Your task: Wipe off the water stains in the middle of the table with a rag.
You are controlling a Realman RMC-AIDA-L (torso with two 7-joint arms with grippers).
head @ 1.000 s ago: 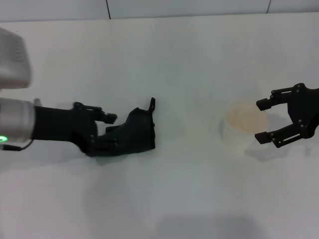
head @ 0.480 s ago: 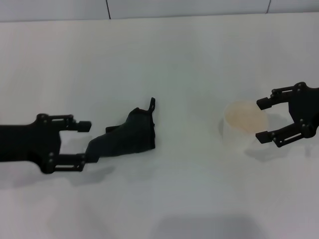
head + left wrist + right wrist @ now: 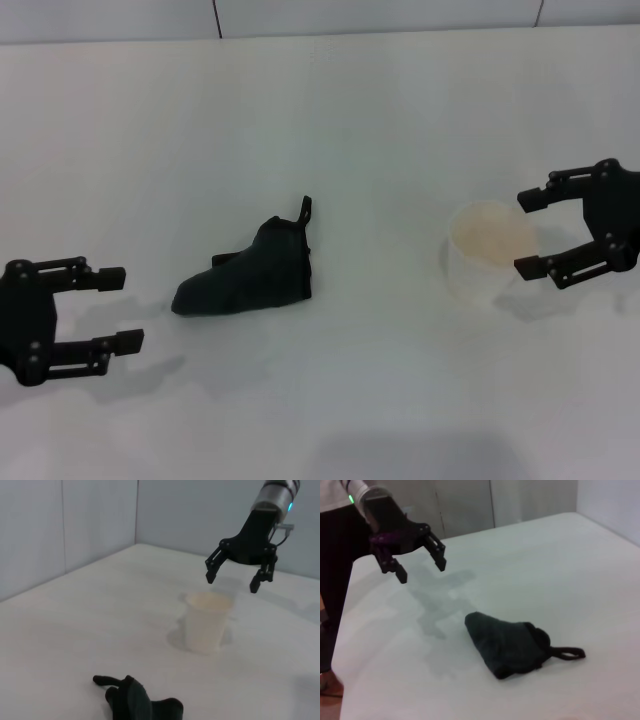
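whitish translucent cup standing upright, pale orange-tinted inside, grey wall panels behind

**Two matte black grippers, silver cuffs, green lights**

The black two-fingered left gripper is a skeletal linkage of thin bars with pale pivot screws and blocky square fingertips. The matching black right gripper has the same jointed build. Wrist views show each one on a silver-grey cylindrical cuff with a small glowing green light, and a thin cable beside the right one.
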